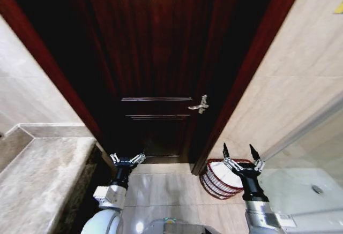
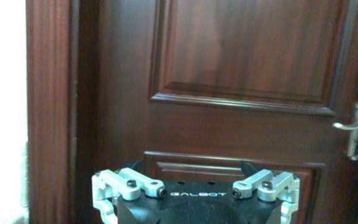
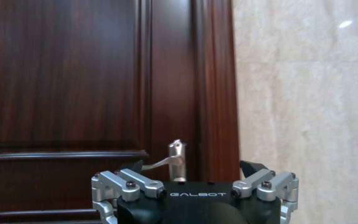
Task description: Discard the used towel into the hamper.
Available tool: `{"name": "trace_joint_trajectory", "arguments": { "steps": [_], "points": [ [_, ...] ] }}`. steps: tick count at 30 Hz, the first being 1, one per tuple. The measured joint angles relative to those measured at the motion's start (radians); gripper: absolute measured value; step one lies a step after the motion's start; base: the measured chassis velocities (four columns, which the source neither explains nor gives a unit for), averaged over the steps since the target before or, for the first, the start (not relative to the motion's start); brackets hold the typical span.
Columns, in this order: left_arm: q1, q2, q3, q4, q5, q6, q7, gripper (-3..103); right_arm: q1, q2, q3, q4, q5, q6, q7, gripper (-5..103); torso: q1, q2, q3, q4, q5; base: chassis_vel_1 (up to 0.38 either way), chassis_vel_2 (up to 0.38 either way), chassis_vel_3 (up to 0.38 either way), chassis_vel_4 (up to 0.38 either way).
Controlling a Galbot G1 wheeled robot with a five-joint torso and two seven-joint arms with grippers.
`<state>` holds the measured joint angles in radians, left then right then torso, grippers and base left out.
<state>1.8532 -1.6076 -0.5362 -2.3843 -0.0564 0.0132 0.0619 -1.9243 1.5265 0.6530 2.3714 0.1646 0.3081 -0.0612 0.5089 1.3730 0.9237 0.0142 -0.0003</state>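
Note:
The hamper [image 1: 213, 183], a round red-brown ribbed basket, stands on the floor by the door frame's right foot. Its inside shows white; I cannot tell whether that is the towel. My right gripper [image 1: 239, 153] hangs open and empty just in front of the hamper's rim, partly covering it. My left gripper [image 1: 127, 159] is also open and empty, low in front of the door's left side. In the left wrist view the left gripper [image 2: 193, 169] faces the door panels. The right gripper [image 3: 193, 169] in the right wrist view faces the door edge and tiled wall.
A shut dark wooden door [image 1: 155, 57] with a silver lever handle [image 1: 199, 105] fills the way ahead. A stone counter [image 1: 37, 180] runs along the left. Beige tile wall [image 1: 289, 84] and a glass panel with a white basin [image 1: 308, 188] lie on the right. Tiled floor [image 1: 161, 186] lies between.

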Motion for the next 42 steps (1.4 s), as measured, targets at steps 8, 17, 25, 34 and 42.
{"name": "trace_joint_trajectory", "arguments": {
  "steps": [8, 17, 25, 34, 42],
  "points": [
    [0.000, -0.001, 0.001, 0.000, 0.000, 0.000, 0.000, 100, 0.000, 0.000, 0.001, 0.000, 0.000, 0.000, 0.000, 100, 0.000, 0.000, 0.000, -0.0003, 0.0009, -0.051, -0.046, 0.060, 0.026],
    [0.000, 0.000, 0.000, 0.000, 0.000, 0.000, 0.000, 100, 0.000, 0.000, 0.000, 0.000, 0.000, 0.000, 0.000, 100, 0.000, 0.000, 0.000, -0.0003, 0.0002, 0.000, 0.000, 0.000, 0.000],
    [0.000, 0.000, 0.000, 0.000, 0.000, 0.000, 0.000, 100, 0.000, 0.000, 0.000, 0.000, 0.000, 0.000, 0.000, 100, 0.000, 0.000, 0.000, -0.0003, 0.0003, 0.000, 0.000, 0.000, 0.000],
    [0.000, 0.000, 0.000, 0.000, 0.000, 0.000, 0.000, 100, 0.000, 0.000, 0.000, 0.000, 0.000, 0.000, 0.000, 100, 0.000, 0.000, 0.000, -0.0003, 0.0003, 0.000, 0.000, 0.000, 0.000],
    [0.000, 0.000, 0.000, 0.000, 0.000, 0.000, 0.000, 100, 0.000, 0.000, 0.000, 0.000, 0.000, 0.000, 0.000, 100, 0.000, 0.000, 0.000, -0.0003, 0.0003, 0.000, 0.000, 0.000, 0.000]
  ]
}}
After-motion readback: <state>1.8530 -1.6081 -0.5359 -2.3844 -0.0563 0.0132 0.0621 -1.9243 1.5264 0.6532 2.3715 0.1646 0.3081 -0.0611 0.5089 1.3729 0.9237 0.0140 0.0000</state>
